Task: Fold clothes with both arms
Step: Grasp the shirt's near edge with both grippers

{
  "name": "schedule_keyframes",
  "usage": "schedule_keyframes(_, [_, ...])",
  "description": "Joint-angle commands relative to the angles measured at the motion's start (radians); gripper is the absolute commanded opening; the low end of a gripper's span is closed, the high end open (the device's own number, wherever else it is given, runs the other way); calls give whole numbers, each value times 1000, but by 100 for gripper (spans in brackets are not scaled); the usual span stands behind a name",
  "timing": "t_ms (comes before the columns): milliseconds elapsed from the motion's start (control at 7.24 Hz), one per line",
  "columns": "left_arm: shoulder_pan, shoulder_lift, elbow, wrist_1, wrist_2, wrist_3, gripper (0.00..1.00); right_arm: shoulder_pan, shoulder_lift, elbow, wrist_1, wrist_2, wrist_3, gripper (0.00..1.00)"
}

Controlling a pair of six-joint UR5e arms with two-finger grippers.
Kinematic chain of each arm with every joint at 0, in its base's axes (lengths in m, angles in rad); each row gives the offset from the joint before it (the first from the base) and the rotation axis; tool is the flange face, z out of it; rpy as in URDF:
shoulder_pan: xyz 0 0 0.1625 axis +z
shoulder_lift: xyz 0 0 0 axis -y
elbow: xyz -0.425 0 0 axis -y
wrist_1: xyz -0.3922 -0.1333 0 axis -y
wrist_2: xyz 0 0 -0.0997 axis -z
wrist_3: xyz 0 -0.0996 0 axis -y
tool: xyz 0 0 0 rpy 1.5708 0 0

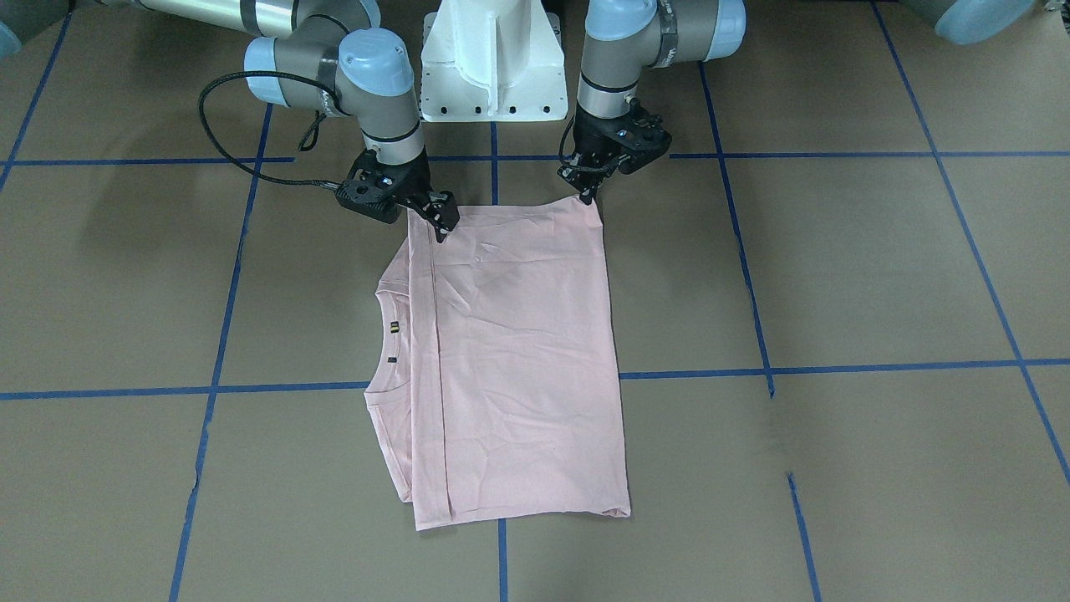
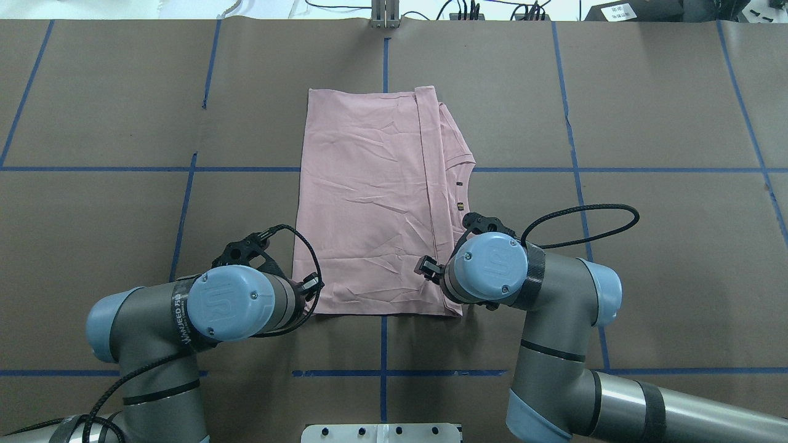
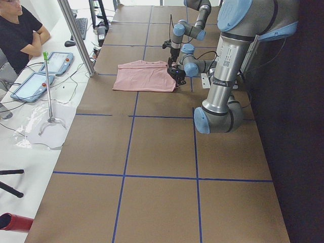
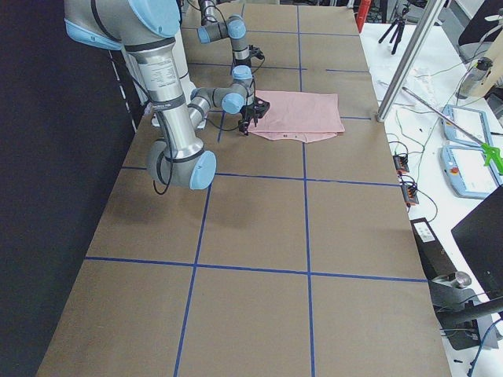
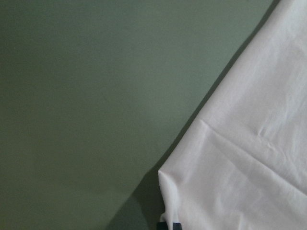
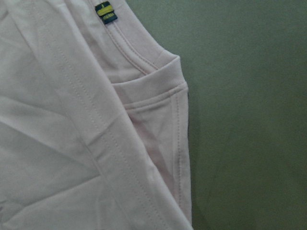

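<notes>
Firstly, the pale pink T-shirt [image 1: 527,351] is lying folded into a long rectangle in the middle of the brown surface [image 1: 836,267], straight out from the white pedestal base [image 1: 489,58]. A plain, lightly creased side is facing up. Along the robot's right side a stitched hem [image 1: 436,351] is running the length of the fold. Beyond it the neckline [image 1: 391,334] and a sleeve edge are sticking out, with a small dark and yellow tag [image 6: 105,13] sitting on the neck band.

Both sets of fingers are sitting at the short edge of the fold nearest the robot. The left fingers [image 1: 590,194] are clenched on its left corner, and the left wrist view is showing that corner standing raised off the surface at the fingertips. The right fingers [image 1: 443,221] are resting over the hem strip near the right corner. They are open, and the right wrist view is showing cloth only.

The left arm [image 1: 623,50] and the right arm [image 1: 376,75] are both angling down from beside the base. Blue tape lines [image 1: 836,155] are dividing the surface into squares. Across from the robot a seated person [image 3: 17,30] is leaning beside two handheld screens [image 3: 58,62].
</notes>
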Motion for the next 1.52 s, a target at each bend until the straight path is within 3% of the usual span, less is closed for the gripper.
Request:
schedule_keyframes(0, [0,0,0,0,0,0,0,0,-1,-1,0,-1,-1,88])
schedule_keyframes(138, [0,0,0,0,-1,0,0,1,1,1,0,0,-2,65])
schedule_keyframes(414, [0,2,0,0,0,0,0,0,-1,5,1,0,-13,7])
schedule_keyframes(552, [0,2,0,0,0,2,0,0,-1,7,3,2,-14,0])
schedule_keyframes(1380, [3,-3,0,0,-1,2,0,20,12,31,0,9,-11,0])
